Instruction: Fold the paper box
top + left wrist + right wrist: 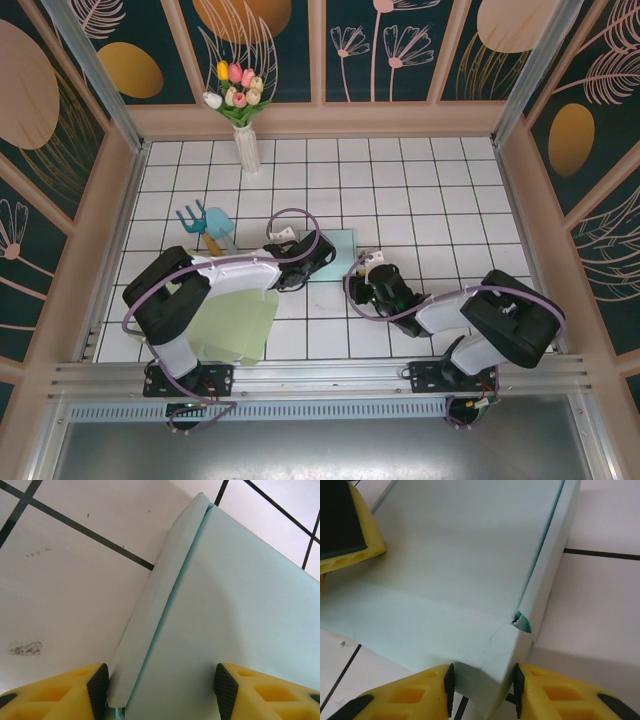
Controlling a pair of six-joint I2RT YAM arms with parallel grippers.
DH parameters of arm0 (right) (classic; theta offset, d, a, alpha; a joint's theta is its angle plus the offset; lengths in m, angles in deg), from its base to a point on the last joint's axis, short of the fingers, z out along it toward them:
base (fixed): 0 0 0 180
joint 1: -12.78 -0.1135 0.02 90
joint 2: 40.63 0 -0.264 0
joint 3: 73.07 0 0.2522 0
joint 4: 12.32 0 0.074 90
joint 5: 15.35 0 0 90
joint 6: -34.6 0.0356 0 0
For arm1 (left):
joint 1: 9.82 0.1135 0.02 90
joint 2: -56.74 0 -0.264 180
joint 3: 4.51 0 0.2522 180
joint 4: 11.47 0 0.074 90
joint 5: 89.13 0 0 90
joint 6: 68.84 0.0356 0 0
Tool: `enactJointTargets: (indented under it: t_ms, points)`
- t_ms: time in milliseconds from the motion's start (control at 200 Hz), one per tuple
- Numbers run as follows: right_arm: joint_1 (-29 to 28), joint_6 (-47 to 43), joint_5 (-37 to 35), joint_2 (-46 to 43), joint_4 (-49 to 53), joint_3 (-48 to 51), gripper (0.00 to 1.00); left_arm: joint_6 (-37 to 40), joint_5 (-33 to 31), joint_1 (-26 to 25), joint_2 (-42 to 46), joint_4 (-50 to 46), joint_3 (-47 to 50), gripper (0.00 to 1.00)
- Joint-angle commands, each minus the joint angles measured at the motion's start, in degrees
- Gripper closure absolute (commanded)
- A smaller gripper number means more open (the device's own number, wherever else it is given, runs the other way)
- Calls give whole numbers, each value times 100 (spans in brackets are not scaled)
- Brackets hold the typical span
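I see right gripper (483, 686) jaws part open around the paper box (470, 555) corner at 6 o'clock, left gripper (161, 690) jaws part shut astride a wall; a hard pull could tear it.

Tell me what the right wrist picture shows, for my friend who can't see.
The right tool, part open, has the near corner of a pale green paper box between two yellow fingers. Another yellow finger with a black pad is over the box at top left, and white tiled table lies around.
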Motion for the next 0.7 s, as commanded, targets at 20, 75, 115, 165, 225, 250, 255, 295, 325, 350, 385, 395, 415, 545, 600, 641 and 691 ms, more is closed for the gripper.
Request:
enactJointTargets:
  t_ms: [20,75,115,165,225,250,255,295,325,350,385,395,415,545,600,641,691]
  points:
    - [-80,-388,-57,256,-385,49,61,245,497,-4,-515,-903,378,41]
    - [-58,-455,-24,349,-563,93,61,262,499,-2,-524,-903,374,41]
    - [-36,-499,14,427,-676,119,61,278,499,-12,-531,-903,369,41]
    - [-21,-534,56,517,-807,139,61,296,497,-2,-537,-903,362,41]
    - [16,-563,114,641,-958,176,61,311,482,-10,-542,-919,356,41]
    - [32,-558,132,683,-1028,195,61,316,476,-8,-558,-916,352,41]
    - [33,-561,133,693,-1042,198,61,316,474,-9,-554,-918,352,41]
    - [67,-546,129,747,-1155,244,61,324,467,-1,-570,-927,352,41]
    - [99,-528,117,775,-1247,279,61,333,455,-6,-576,-929,347,41]
    - [132,-513,131,798,-1323,323,61,342,453,-8,-599,-935,344,41]
    - [193,-494,185,806,-1414,370,61,351,446,-2,-611,-938,334,41]
    - [206,-487,201,801,-1447,392,61,357,445,-5,-614,-938,334,41]
    - [251,-465,245,808,-1493,423,61,368,449,-9,-632,-934,321,41]
    - [474,-438,476,775,-1574,494,60,423,453,-5,-727,-960,241,41]
    - [511,-442,536,797,-1562,477,60,438,450,-2,-775,-976,201,41]
    - [548,-421,537,818,-1531,454,60,464,451,-6,-809,-984,170,41]
    - [624,-356,550,863,-1531,447,60,485,449,-11,-832,-995,142,41]
